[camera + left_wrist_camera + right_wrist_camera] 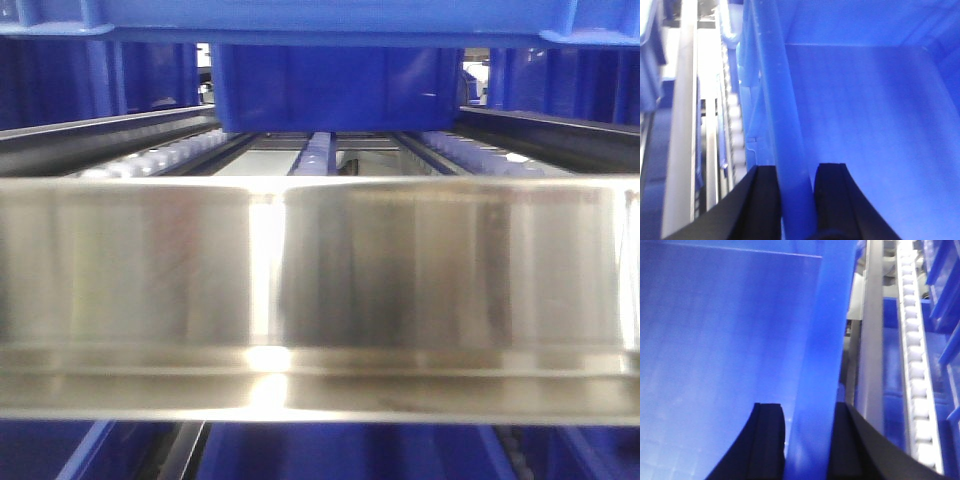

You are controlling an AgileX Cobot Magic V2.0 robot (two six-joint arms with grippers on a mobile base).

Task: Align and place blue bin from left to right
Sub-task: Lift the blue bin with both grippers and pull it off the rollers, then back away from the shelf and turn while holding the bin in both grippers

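On the left wrist feed, a pale steel rail [682,125] runs up the far left of the frame, with a roller track [734,112] of white wheels just to its right. Next comes the blue bin [865,125]. Its side wall climbs from bottom centre toward the upper left, and its smooth inner floor fills the right half. The left gripper [795,200] sits at bottom centre with one black finger [760,200] outside the wall and the other inside. Both press against the wall, so I read it as clamped on the bin.

On the front feed, a broad polished steel beam [320,290] crosses the middle from edge to edge. Above it, roller lanes [318,150] run away from me at left, centre and right. A darker bin [340,90] stands on them at upper centre. The bright bin's rim stretches along the very top of the frame, above the darker one. The blue shapes under the beam are separate bins, with dark roller rails between them.

On the right wrist feed, the bin's inner floor fills the left half, and its wall rises from bottom centre to the top. The right gripper [807,447] straddles that wall, with one black finger on each face, gripped tight on it. To the right stand a grey rail [872,340] and a wheel track [914,355], then more blue crates [940,280] at the upper right edge
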